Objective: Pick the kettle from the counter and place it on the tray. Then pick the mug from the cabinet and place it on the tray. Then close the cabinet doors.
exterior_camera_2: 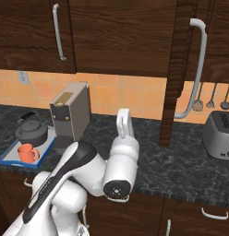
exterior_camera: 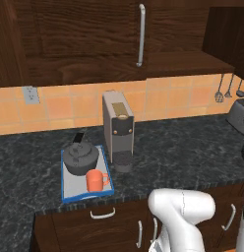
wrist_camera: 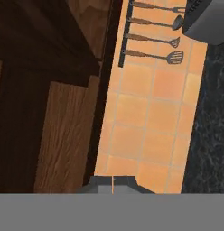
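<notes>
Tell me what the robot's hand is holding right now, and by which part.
Nothing. The hand is shut with nothing between its fingertips, facing the tiled wall. The kettle and mug sit on the tray.

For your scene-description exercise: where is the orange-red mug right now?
The mug stands on the blue-rimmed tray at the counter's front edge, just in front of the kettle and left of the coffee machine.

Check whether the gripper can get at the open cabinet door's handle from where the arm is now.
Not directly. The open door juts out over the counter, its handle faces right, away from the arm, and nothing stands before it. The shut gripper sits near that door's edge.
</notes>
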